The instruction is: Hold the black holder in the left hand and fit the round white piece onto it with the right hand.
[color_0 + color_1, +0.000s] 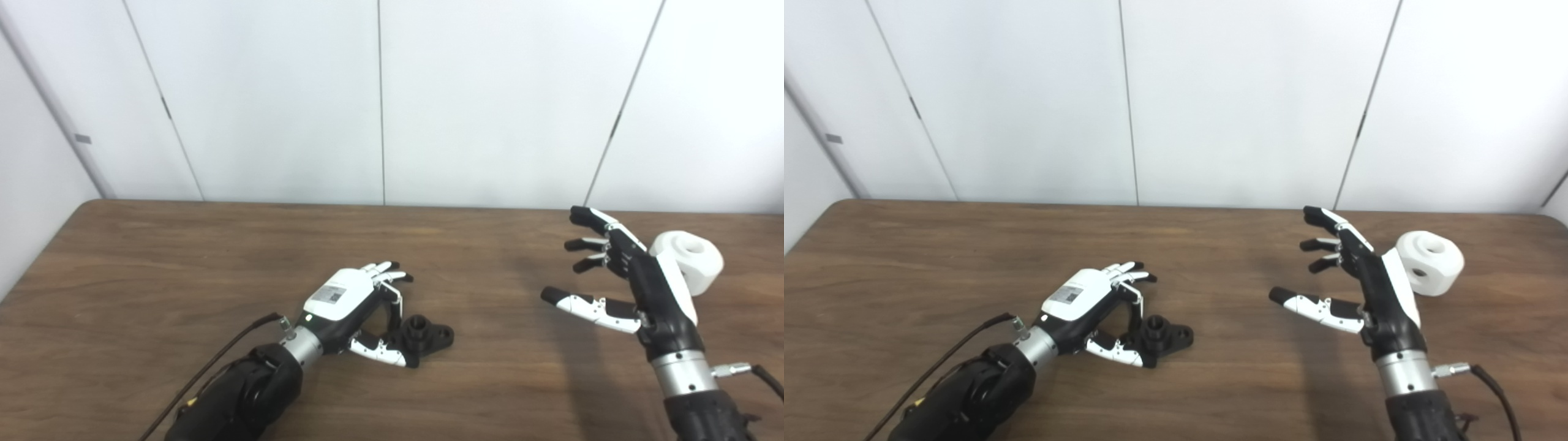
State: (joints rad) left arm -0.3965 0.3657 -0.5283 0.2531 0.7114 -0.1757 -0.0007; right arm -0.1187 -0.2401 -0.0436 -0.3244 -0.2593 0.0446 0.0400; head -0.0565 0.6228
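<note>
1. Left eye view: the holder [425,334] lies flat on the table [184,275], near the middle, a little toward the near edge.
2. The left hand [361,306] lies palm down at the holder's left end, fingers curled over it and thumb touching its near side; whether it grips is unclear.
3. The white piece [1430,262] sits far right on the table.
4. The right hand [1360,282] hovers just left of it, fingers spread, empty.
</note>
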